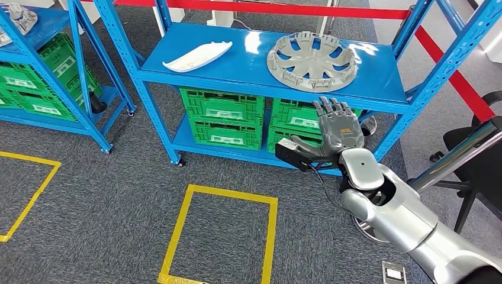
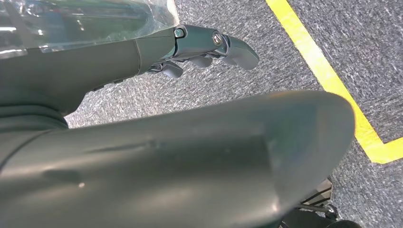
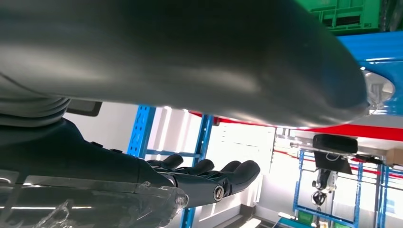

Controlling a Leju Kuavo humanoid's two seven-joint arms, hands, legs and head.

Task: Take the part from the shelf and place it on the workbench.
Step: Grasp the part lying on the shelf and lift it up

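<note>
Right hand [image 1: 337,125] is raised in front of the blue shelf [image 1: 248,68], palm toward the rack, fingers [image 1: 331,107] spread and extended, thumb out to the side, holding nothing. It sits just below the front edge of the upper shelf board, under and slightly in front of the hubcap [image 1: 312,60], not touching it. In the right wrist view the same hand [image 3: 209,178] has its dark fingers stretched out straight with nothing in them, blue rack uprights behind.

Hubcap is a round grey wheel cover lying flat on the right half of the upper board. White curved part [image 1: 197,56] lies flat on the left half of the same board, well apart from the hubcap. Which of the two is the task part, cannot tell; both are on the shelf.

Green crates [image 1: 222,115] are stacked on the lower board, more crates to their right partly hidden by the hand. A second blue rack [image 1: 44,65] with green crates stands to the left.

Left hand [image 2: 209,47] hangs low over grey carpet [image 1: 100,207], fingers stretched out, nothing in them that shows; the hand is open. Yellow tape square [image 1: 222,234] marks the floor in front of the shelf, yellow tape also near the left hand. Red barrier tape [image 1: 296,9] runs behind the rack. A black chair [image 1: 473,154] stands at far right.
</note>
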